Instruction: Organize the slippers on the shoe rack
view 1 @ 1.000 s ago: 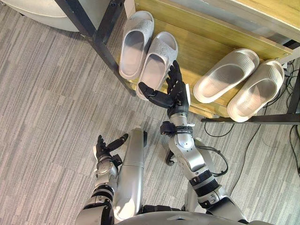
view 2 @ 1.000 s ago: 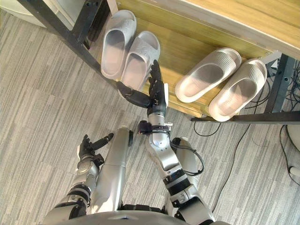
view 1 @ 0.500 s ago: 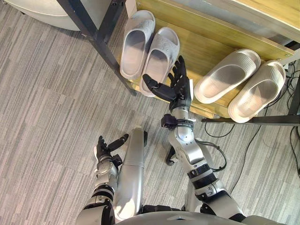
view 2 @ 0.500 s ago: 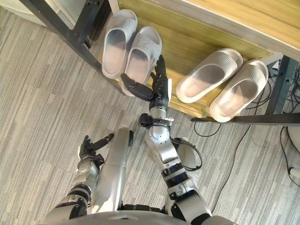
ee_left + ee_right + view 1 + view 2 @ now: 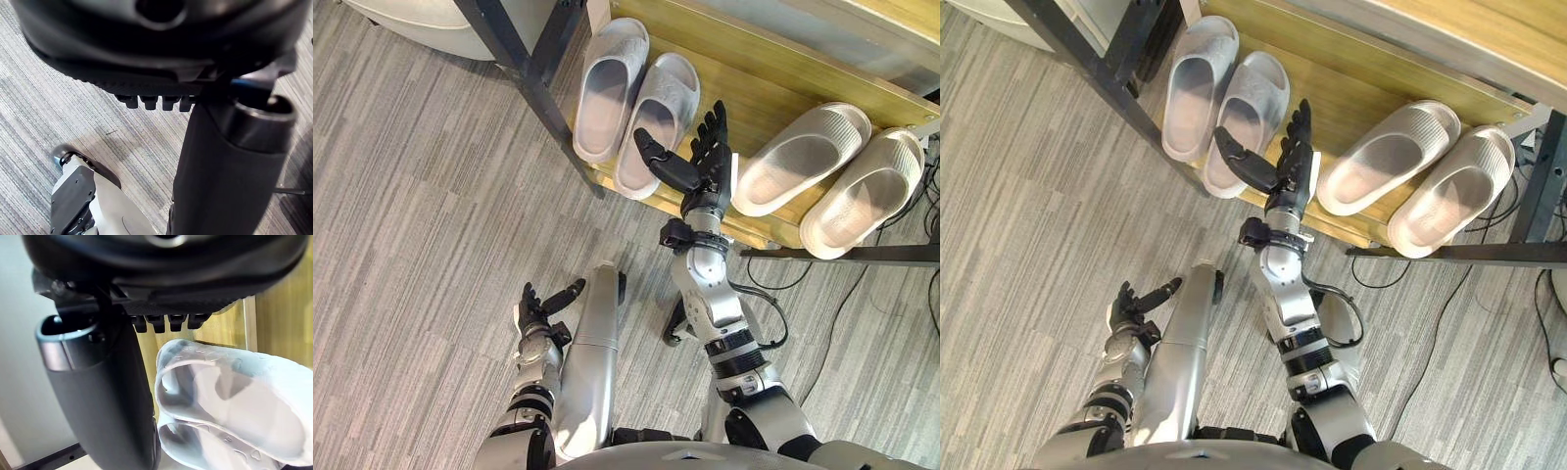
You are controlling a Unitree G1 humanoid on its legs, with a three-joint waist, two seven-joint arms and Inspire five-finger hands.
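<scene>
A pair of light grey slippers [image 5: 636,108] lies side by side at the left end of the wooden shoe rack shelf [image 5: 754,88], heels over the front edge. A beige pair [image 5: 832,176] lies at the right end, angled. My right hand [image 5: 700,171] is open, fingers straight and thumb spread, raised over the shelf between the two pairs, just right of the grey pair's right slipper [image 5: 234,401]. It holds nothing. My left hand [image 5: 540,305] is open and low over the carpet, well away from the rack.
Black metal frame legs [image 5: 524,73] stand at the rack's left corner and a black bar [image 5: 862,253] runs along the right. Grey striped carpet [image 5: 421,225] spreads to the left. A pale rounded object [image 5: 411,15] sits at the far left.
My right hand has moved forward and to the right, from the heel of the grey right slipper to over the shelf between the pairs. The left hand has stayed still.
</scene>
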